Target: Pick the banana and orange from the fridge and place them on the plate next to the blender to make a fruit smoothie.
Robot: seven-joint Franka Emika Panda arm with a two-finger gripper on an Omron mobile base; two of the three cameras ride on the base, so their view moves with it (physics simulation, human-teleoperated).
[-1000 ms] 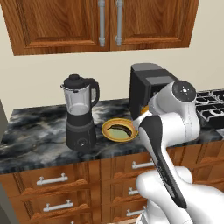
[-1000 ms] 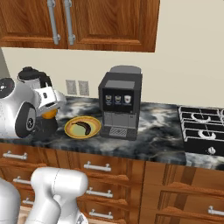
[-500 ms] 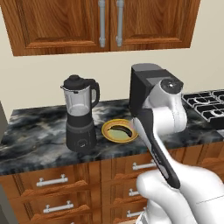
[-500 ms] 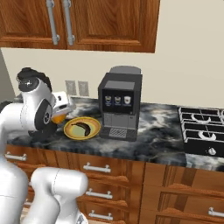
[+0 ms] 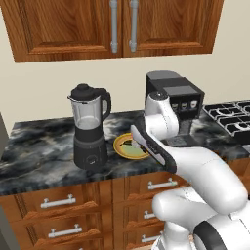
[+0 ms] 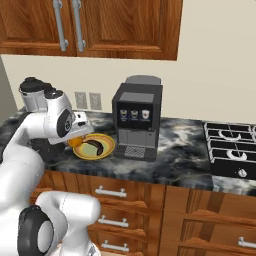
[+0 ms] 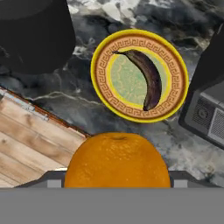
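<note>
You've got a dark marbled stone countertop (image 5: 39,156) with a polished-looking sheen, and reddish-brown wooden cabinets (image 5: 68,24) with visible grain and smooth grey metal handles (image 5: 114,24). The round yellow plate (image 7: 99,74) looks like glazed ceramic with a patterned orange-brown rim. The dark brown banana (image 7: 148,78) is dull and matt, the bright round orange (image 7: 117,161) faintly dimpled. The blender's clear jar (image 5: 88,114) reads as glass or plastic over a matt dark grey base.
</note>
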